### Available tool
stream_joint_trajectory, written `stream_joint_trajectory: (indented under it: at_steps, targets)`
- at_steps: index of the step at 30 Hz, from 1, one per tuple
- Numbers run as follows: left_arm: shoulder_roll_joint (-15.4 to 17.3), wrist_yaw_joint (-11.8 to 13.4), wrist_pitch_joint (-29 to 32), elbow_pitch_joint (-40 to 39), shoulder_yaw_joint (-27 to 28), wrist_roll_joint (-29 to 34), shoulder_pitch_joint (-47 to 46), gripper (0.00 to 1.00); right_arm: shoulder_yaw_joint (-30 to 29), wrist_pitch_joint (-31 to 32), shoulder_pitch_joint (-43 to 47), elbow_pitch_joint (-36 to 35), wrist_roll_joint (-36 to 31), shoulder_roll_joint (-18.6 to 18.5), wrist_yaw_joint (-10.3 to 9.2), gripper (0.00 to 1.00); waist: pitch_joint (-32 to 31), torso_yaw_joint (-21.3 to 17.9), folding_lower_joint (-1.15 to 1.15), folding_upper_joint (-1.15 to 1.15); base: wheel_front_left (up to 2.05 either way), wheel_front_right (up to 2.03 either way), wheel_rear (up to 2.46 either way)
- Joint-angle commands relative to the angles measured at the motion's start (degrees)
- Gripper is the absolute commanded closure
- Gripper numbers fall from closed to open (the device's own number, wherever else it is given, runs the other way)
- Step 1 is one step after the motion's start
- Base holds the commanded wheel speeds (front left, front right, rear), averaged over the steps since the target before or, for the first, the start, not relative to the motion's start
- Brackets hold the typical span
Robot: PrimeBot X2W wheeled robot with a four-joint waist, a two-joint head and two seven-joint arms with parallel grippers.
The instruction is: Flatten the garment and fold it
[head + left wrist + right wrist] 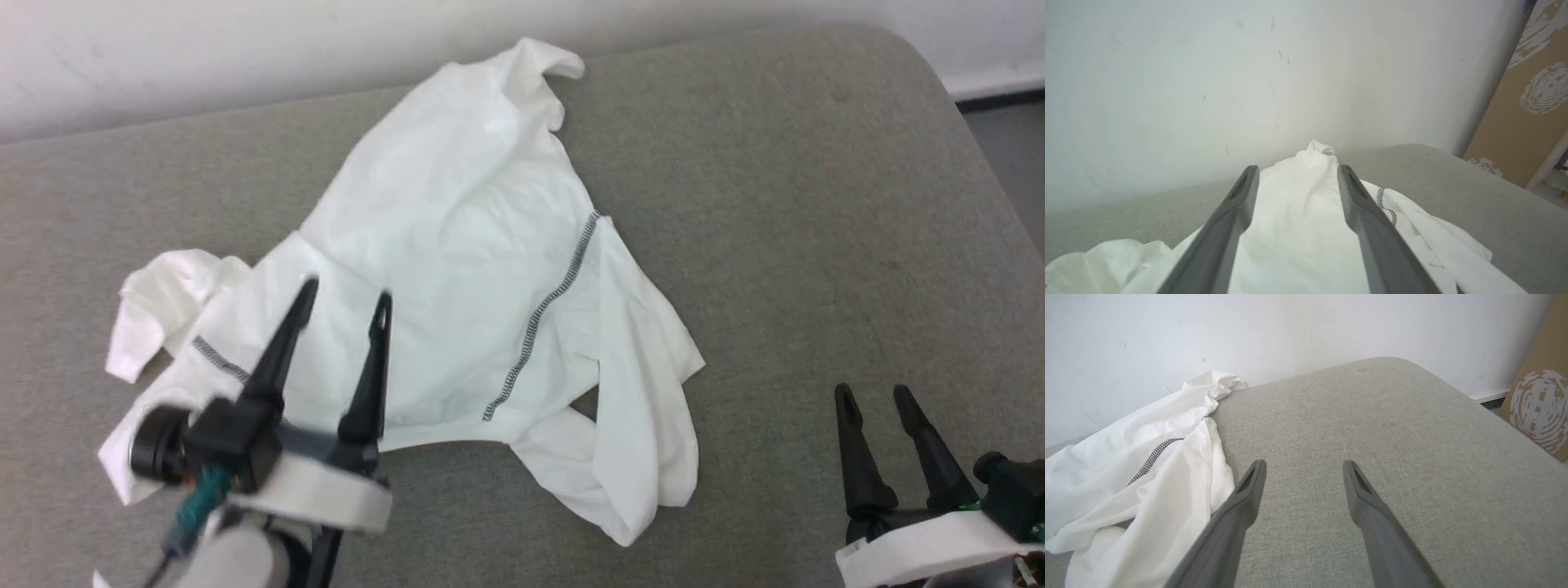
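Observation:
The garment is a white long-sleeved shirt with dark zigzag seams, lying crumpled on the grey cushioned surface, one end reaching the back wall. My left gripper hovers open above the shirt's near-left part, nothing between its fingers; its wrist view looks along the cloth toward the wall. My right gripper stands open at the lower right, over bare cushion and apart from the shirt's right sleeve. In the right wrist view the shirt lies left of the open gripper.
A white wall runs along the back of the cushion. The cushion's rounded right corner drops to the floor. A brown cardboard panel with white print leans beyond that corner. Bare cushion stretches right of the shirt.

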Motion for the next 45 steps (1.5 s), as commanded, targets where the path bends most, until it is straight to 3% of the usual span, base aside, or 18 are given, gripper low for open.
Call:
stream_joint_trajectory:
  at_steps: [1,5,9,16,24,30,36,37,38,39,40,45]
  targets:
    - [0.2,1.0,-0.4,-0.6,0.2,1.1,1.9,0.0,-0.2,0.2,0.7,-0.4,-0.4,0.1,-0.04,0.0,-3.9,3.5,0.02,0.0,0.0,0.0,0.0]
    - [-2.6,5.7,-0.7,-3.2,3.0,3.3,10.9,0.0,-0.8,1.2,2.8,-1.3,-0.4,0.1,-0.04,0.0,-6.1,5.2,0.02,0.0,0.0,0.0,0.0]
    - [-5.4,6.5,-0.7,-5.2,6.5,4.7,17.0,0.0,-0.8,2.3,4.1,-2.3,-0.7,0.1,-0.04,0.0,-8.1,6.8,0.02,0.0,0.0,0.0,0.0]
    - [-7.9,3.6,-0.7,-6.6,10.7,7.0,20.3,0.0,0.3,7.2,3.0,-4.8,-3.5,0.1,-0.04,0.0,-9.4,9.6,0.02,0.0,0.0,0.0,0.0]
    - [-11.9,-0.2,-0.7,-6.1,12.3,8.7,20.7,0.0,0.4,23.5,0.4,-4.1,-7.1,0.1,-0.04,0.0,-7.9,12.7,0.02,0.0,0.0,0.0,0.0]
    - [-14.1,-2.7,-0.7,-4.9,13.3,9.9,20.2,0.0,1.3,32.0,-0.6,-1.5,-8.2,0.1,-0.04,0.0,-6.8,14.9,0.02,0.0,0.0,0.0,0.0]
    - [-15.7,-4.4,-0.8,-3.8,14.7,10.8,20.2,0.0,2.4,35.7,-1.7,4.7,-7.8,0.1,-0.04,0.0,-7.0,16.0,0.02,0.0,0.0,0.0,0.0]
    - [-16.0,-4.6,-0.8,-3.6,14.8,11.0,20.2,0.0,2.7,35.6,-2.0,5.7,-8.0,0.1,-0.04,0.24,-7.1,16.1,0.02,0.0,0.0,0.0,0.0]
    - [-16.2,-4.8,-0.8,-3.4,14.9,11.2,20.2,0.0,2.9,35.3,-2.3,6.5,-8.0,0.1,-0.04,0.59,-7.3,16.2,0.02,0.0,0.0,0.0,0.0]
    - [-16.4,-5.1,-0.8,-3.2,15.1,11.3,20.3,0.0,3.2,34.8,-2.6,7.0,-7.9,0.1,-0.04,0.85,-7.5,16.2,0.02,0.0,0.0,0.0,0.0]
    - [-16.6,-5.3,-0.8,-3.1,15.3,11.4,20.4,0.0,3.1,34.1,-2.9,7.2,-7.4,0.1,-0.04,1.0,-7.7,16.1,0.02,0.0,0.0,0.0,0.0]
    - [-17.4,-6.0,-0.8,-3.2,16.3,11.9,20.9,0.0,2.4,31.4,-5.0,5.4,-7.7,0.1,-0.04,1.0,-8.0,15.2,0.02,0.0,0.0,0.0,0.0]
